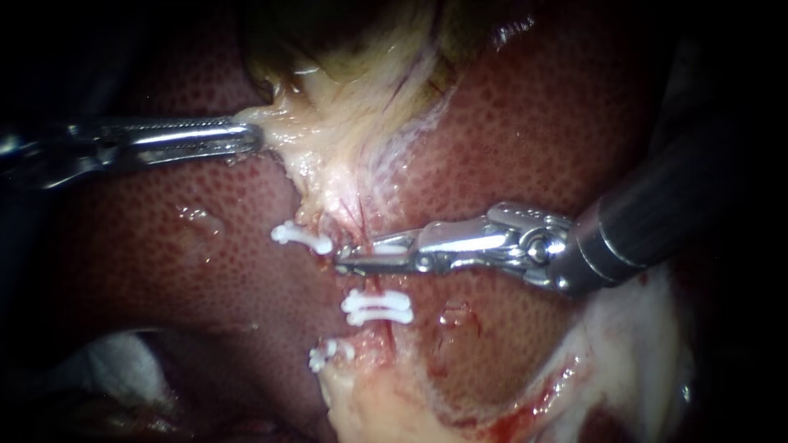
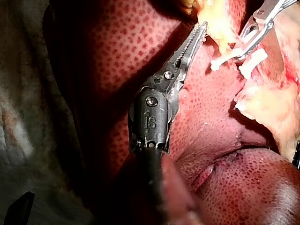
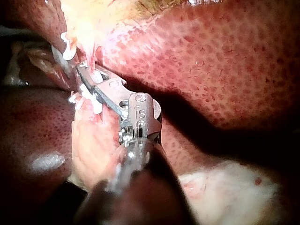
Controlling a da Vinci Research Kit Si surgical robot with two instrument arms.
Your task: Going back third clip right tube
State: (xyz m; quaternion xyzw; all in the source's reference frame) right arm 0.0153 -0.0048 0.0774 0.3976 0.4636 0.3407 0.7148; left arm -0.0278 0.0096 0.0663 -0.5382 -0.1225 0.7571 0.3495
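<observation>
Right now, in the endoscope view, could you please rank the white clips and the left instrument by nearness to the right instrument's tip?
1. Upper clip, left of the right instrument; too close to call against 2.
2. Paired clips, just below the tip.
3. Lowest clip, farther below.
4. Left instrument, far upper left, gripping pale tissue.

Jaws of silver left instrument (image 1: 253,138) clamp pale yellow tissue (image 1: 345,139); jaws of silver right instrument (image 1: 355,260) hold white plastic clip (image 1: 390,244); mottled red liver (image 1: 533,123) beneath.
</observation>
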